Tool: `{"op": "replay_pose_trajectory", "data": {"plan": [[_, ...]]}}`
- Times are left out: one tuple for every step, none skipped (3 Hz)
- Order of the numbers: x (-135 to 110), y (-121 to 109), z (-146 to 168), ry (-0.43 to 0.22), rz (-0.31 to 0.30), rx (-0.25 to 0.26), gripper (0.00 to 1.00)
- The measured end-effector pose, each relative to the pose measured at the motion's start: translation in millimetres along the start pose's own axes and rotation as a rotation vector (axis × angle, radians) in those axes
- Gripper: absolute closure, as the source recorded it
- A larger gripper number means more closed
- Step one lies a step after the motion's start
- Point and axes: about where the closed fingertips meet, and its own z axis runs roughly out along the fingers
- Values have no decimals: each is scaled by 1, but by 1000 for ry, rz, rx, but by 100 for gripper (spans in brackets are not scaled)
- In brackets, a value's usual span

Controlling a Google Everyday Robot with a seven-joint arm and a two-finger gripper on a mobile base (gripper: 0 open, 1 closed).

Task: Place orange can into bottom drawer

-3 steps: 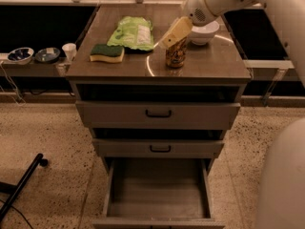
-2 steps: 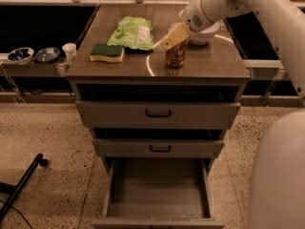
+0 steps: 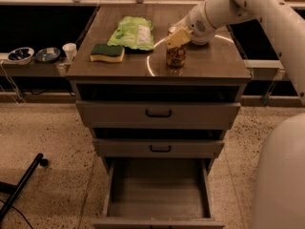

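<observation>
The cabinet top [image 3: 209, 63] carries sponge [image 3: 107, 52], green bag [image 3: 133, 32] and orange can [image 3: 176, 56], the hand [image 3: 177, 38] at the can's rim.

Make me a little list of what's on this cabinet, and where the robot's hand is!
can: upright on the cabinet top, near the front edge
gripper: right at the can's top, arm reaching in from the right
sponge: on the top, front left
bag: green, lying flat behind the sponge, left of the can
bottom drawer: pulled open, nothing showing inside
job: can not yet in the drawer
</observation>
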Motion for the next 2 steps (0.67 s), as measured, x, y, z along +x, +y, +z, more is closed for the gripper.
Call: {"op": "replay_pose_trajectory", "data": {"plan": [[-5, 11, -4, -25, -32, -56, 70], [-12, 52, -26, -44, -131, -158, 94]]}}
